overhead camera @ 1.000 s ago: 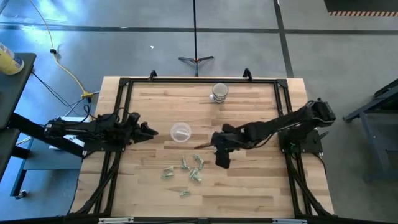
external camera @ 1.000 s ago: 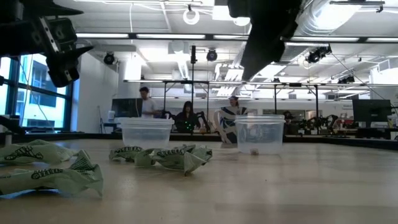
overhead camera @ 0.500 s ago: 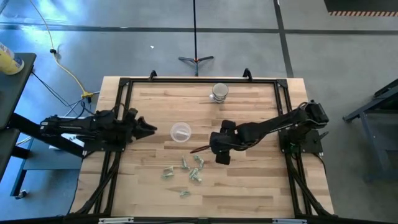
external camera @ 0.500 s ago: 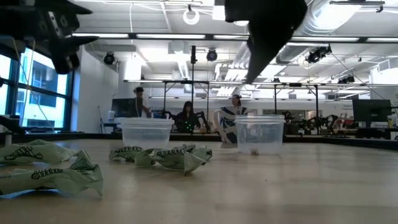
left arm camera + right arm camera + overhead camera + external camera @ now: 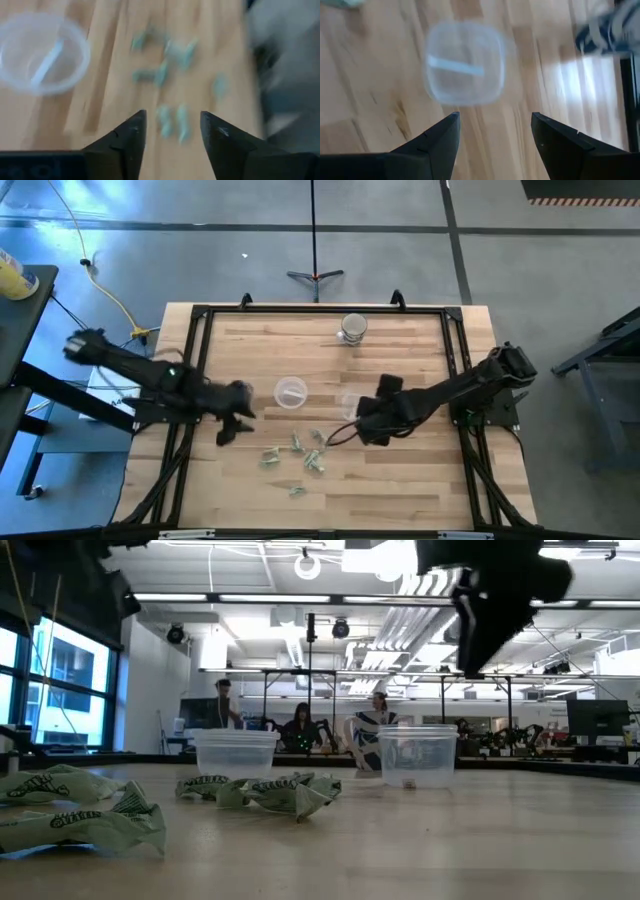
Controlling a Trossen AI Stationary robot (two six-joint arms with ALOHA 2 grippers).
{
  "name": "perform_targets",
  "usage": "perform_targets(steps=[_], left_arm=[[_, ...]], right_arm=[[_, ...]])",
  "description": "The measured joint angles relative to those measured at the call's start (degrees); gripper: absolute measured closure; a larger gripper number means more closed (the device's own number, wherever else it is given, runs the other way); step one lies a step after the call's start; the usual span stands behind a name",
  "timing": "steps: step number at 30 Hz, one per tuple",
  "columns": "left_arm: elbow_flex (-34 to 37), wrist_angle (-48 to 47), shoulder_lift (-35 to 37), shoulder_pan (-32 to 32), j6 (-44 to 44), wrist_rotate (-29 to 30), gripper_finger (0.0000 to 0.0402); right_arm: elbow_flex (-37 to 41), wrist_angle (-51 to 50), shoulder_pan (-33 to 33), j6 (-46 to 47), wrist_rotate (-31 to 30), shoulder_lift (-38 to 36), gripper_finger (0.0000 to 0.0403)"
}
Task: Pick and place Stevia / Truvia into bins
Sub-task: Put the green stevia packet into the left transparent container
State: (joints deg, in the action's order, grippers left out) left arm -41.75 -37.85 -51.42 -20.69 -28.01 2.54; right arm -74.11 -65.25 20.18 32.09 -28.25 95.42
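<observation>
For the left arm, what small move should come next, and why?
Probably lower the left gripper onto the nearest of the sweetener packets. Its fingers are open and hold nothing, the packets lie loose on the table, and the round cup beside them has a pale strip in it. The right gripper is moving near the other clear cup.

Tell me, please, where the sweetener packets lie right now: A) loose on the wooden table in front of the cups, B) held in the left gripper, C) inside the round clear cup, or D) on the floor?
A: the high view shows the packets scattered on the bare table, outside the round clear cup, and the open left gripper holds nothing.
</observation>
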Motion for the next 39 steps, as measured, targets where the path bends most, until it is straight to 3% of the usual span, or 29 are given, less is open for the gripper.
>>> perform_targets(steps=[3,8,13,24,29,39], left_arm=[[-2.54,-6.04,-6.11,-5.51,-2.12,7.1,0.0154],[-2.74,-0.18,-11.68,-9.9,-7.03,10.12,0.0141],[-2.8,8.61,-19.6,-14.23,-8.96,10.02,0.0155],[-7.52,8.37,-36.98,-14.96,-19.62,14.53,0.0206],[-7.37,7.2,-38.59,-14.66,-24.7,13.31,0.0215],[-7.24,6.55,-40.18,-14.56,-22.79,12.47,0.0215]], right_arm=[[6.99,-0.01,1.6,7.15,1.27,-5.09,0.0167],[17.55,0.52,5.51,19.05,1.65,-15.36,0.0167],[23.1,5.74,7.66,15.78,1.53,-20.21,0.0167],[28.65,7.05,8.37,13.91,-1.22,-20.86,0.0167],[30.36,8.07,9.9,14.47,-1.09,-22.15,0.0167],[32.05,8.17,10.73,17.47,-2.38,-23.55,0.0167]])
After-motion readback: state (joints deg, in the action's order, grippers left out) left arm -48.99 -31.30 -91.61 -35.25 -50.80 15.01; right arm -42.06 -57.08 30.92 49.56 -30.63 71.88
